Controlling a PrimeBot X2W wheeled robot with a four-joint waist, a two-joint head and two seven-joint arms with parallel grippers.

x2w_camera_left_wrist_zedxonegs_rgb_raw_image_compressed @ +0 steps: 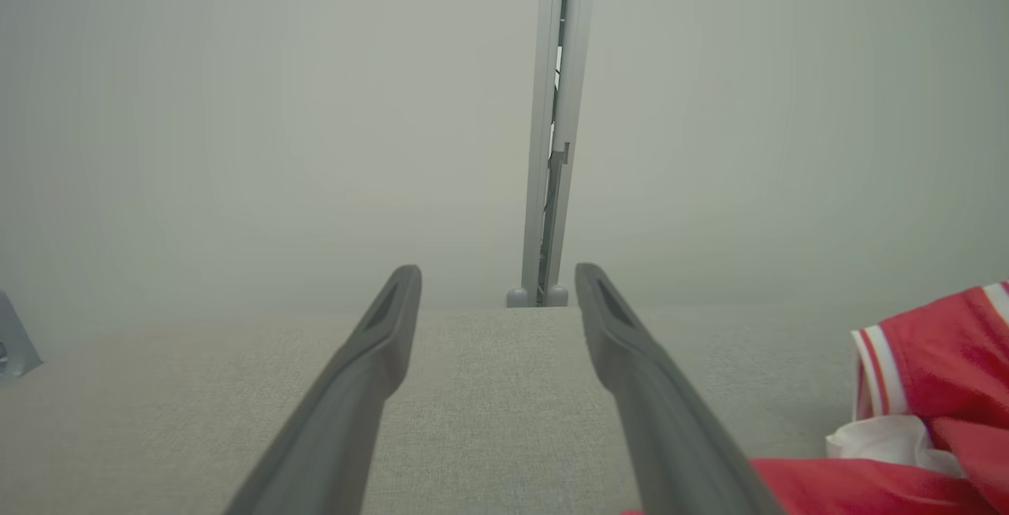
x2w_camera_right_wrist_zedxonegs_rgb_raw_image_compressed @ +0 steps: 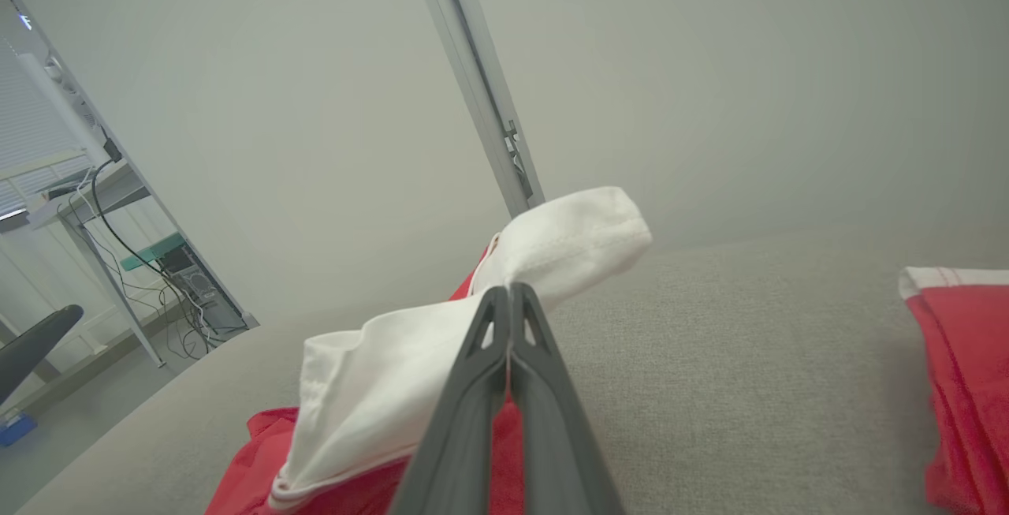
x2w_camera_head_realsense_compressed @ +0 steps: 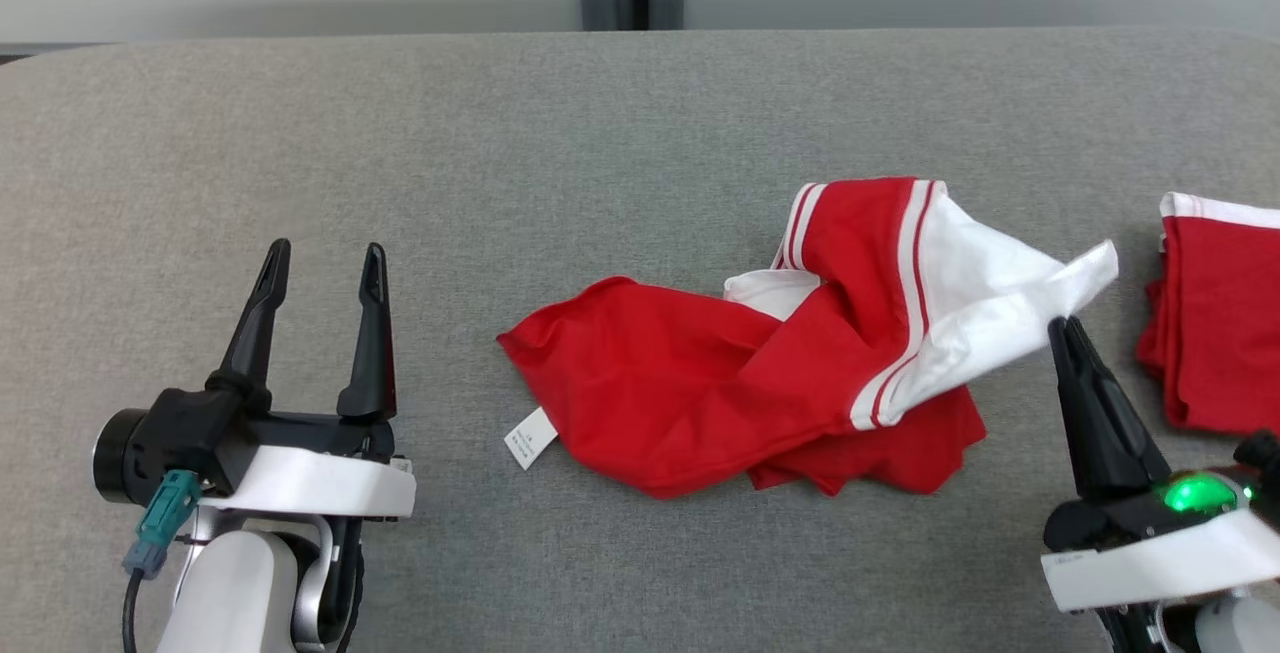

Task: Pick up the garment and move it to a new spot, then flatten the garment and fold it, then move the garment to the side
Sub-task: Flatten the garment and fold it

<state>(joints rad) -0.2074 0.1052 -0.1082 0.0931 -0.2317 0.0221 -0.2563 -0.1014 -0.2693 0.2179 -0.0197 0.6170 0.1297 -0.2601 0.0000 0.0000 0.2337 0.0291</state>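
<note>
Head view: a crumpled red-and-white garment (x2w_camera_head_realsense_compressed: 740, 383) lies on the grey cloth-covered table (x2w_camera_head_realsense_compressed: 500, 133), right of centre and toward the near edge, its white label (x2w_camera_head_realsense_compressed: 530, 436) poking out at the left end. The right gripper (x2w_camera_head_realsense_compressed: 1068, 328), fingers pressed together, pinches the white panel, whose corner stands up off the table. The left gripper (x2w_camera_head_realsense_compressed: 325, 258) hangs near the near-left corner with fingers spread wide and nothing between them. A second garment (x2w_camera_head_realsense_compressed: 1215, 323), red with a white band, sits at the right edge, cut off by the frame. Left wrist view: the parted fingers frame bare table, the garment (x2w_camera_left_wrist_zedxonegs_rgb_raw_image_compressed: 930, 373) showing at the lower right and a grey post (x2w_camera_left_wrist_zedxonegs_rgb_raw_image_compressed: 552, 128) rising beyond the far edge. Right wrist view: the closed fingertips (x2w_camera_right_wrist_zedxonegs_rgb_raw_image_compressed: 508, 290) meet against white cloth that drapes away to the left. The fabric looks thin, light and limp; it will likely sag and bunch wherever it is unsupported, so hemmed edges or corners look like the safest holds. How much cloth sits inside the pinch is hard to make out, and the piled folds hide the garment's outline and any far layers.
</note>
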